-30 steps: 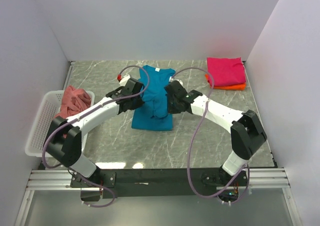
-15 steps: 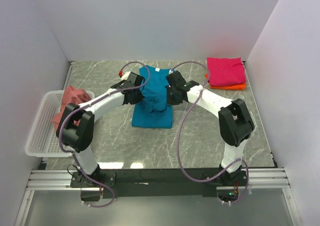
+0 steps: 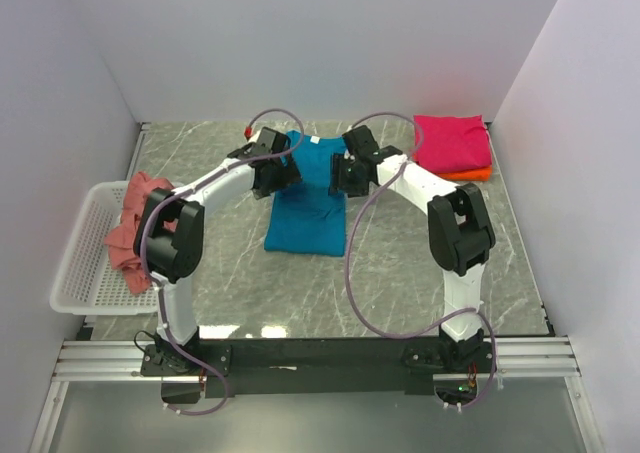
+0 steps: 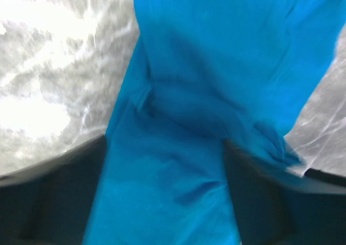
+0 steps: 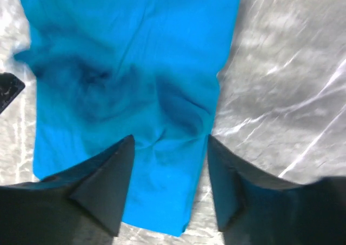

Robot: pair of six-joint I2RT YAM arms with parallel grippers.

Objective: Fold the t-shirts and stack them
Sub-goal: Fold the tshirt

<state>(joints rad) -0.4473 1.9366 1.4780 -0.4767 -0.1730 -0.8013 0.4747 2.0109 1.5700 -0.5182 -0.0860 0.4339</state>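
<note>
At the left edge of the worktop, the basket (image 3: 72,263) holds the pink shirt (image 3: 138,223), which is crumpled and not folded yet. The left gripper (image 4: 164,145) hangs over the teal shirt (image 3: 306,223) mid-worktop, fingers spread, pinching nothing. The teal shirt lies as a narrow strip with its sides tucked in, so it's probably half folded. The right gripper (image 5: 170,142) sits opposite, also spread and empty. In the back right corner, the magenta shirt (image 3: 452,141) is folded on top of the orange shirt (image 3: 470,175). Looks like two done, one underway, one to go.
</note>
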